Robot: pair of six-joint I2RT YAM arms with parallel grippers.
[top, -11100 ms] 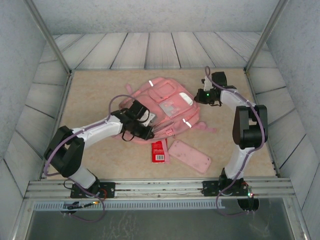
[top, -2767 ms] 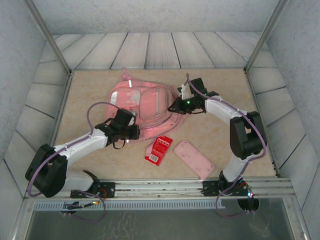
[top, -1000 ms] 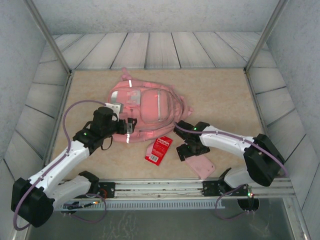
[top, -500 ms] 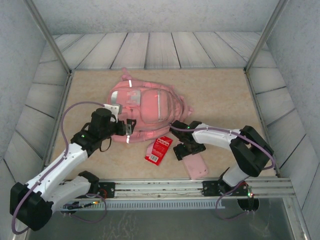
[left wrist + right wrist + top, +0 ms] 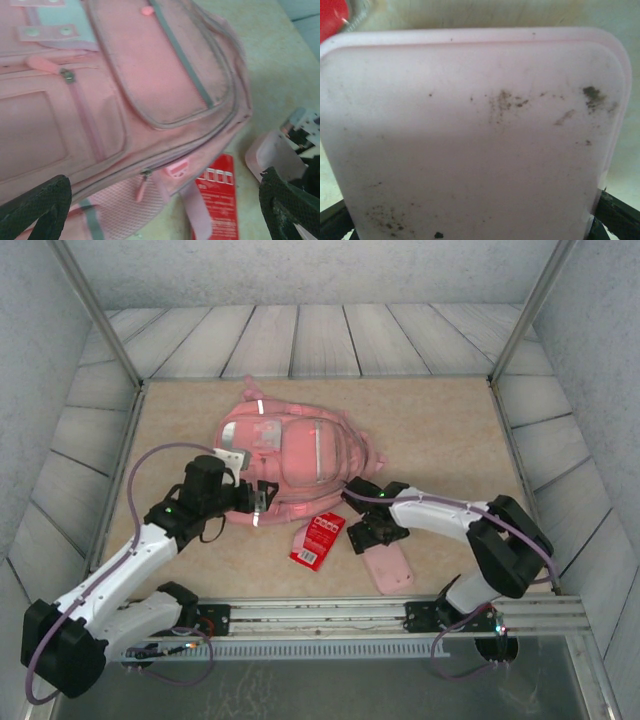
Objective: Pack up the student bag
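The student bag (image 5: 295,450) lies flat in the middle of the table, a large pink backpack with its front pockets up. In the left wrist view the student bag (image 5: 125,100) sits close, its zip pull (image 5: 142,188) just ahead of the jaws. My left gripper (image 5: 262,495) hovers open at the bag's near-left edge, and its black fingers (image 5: 35,205) stand wide apart with nothing between them. My right gripper (image 5: 366,536) is shut on the far end of the flat pink pencil case (image 5: 388,566). The pencil case (image 5: 475,130) spans the gap between the right fingers (image 5: 619,215).
A red packet (image 5: 317,539) lies beside a loose bag strap between the bag and the pencil case; the red packet (image 5: 217,200) also appears in the left wrist view. Slatted walls and metal posts ring the table. The near rail carries both arm bases.
The right gripper has closed on the pencil case and swung it from a slant to pointing at the near edge. The left gripper has opened and lifted away from the bag's middle.
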